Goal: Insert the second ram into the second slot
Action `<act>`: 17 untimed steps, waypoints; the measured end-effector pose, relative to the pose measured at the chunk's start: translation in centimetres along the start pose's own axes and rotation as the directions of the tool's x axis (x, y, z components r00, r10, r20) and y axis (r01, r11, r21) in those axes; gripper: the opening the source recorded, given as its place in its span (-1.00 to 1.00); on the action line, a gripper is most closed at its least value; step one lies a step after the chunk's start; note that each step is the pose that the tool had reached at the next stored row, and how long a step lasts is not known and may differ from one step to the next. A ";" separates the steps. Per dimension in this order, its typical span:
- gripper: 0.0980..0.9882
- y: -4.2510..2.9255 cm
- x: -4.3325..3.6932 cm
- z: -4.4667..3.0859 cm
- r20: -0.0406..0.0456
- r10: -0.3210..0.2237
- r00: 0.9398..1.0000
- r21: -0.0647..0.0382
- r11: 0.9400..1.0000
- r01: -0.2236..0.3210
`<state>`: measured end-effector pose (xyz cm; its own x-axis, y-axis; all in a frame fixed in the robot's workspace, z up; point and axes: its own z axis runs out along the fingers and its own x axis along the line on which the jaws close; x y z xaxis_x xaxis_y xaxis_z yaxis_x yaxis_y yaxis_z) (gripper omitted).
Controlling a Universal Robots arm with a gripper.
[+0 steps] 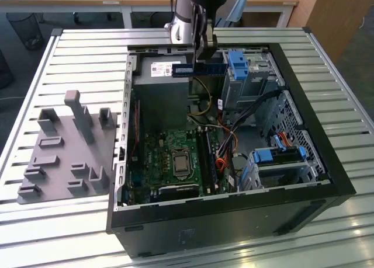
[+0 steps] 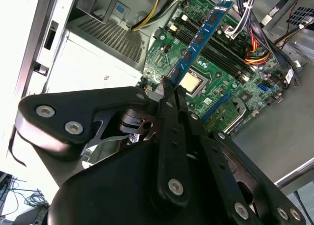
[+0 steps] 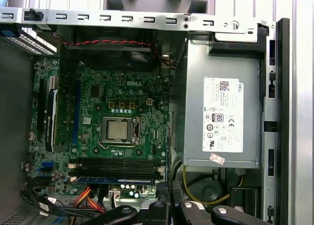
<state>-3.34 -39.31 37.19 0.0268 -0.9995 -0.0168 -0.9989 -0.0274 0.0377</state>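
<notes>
Your gripper (image 1: pixel 204 56) was clamped on the ram (image 1: pixel 186 69), its fingers pinching the top edge partway along the stick. The ram hung level and on edge, high over the far end of the case (image 1: pixel 234 215), just above the power supply (image 1: pixel 158 98). It was well clear of the board (image 1: pixel 169 157).

The relation that mattered was heading. In the exterior view the ram's long axis ran left to right, while the slots (image 1: pixel 207 157) ran near to far, so I judge the stick lay roughly square across them. The slots also sat down inside the case on the near side of the gripper, well apart from the stick.

The second wrist view agreed: the ram (image 2: pixel 198 41) reached out from the fingertips (image 2: pixel 169 85) and crossed the slot lines.

In the first wrist view, a blue strip (image 3: pixel 115 180) lay alongside the dark slots (image 3: pixel 115 166). It was probably a stick already seated, though you couldn't be sure.
</notes>
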 end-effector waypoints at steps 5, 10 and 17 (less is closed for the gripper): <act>-0.91 0.01 0.50 -0.01 0.000 0.000 1.000 0.000 1.000 0.000; -0.91 0.04 1.11 -0.02 0.000 0.000 1.000 0.000 1.000 0.000; -0.91 0.06 1.59 -0.02 0.000 0.000 1.000 0.003 1.000 0.000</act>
<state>-3.35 -40.90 37.18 0.0268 -0.9995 -0.0168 -0.9990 -0.0273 0.0351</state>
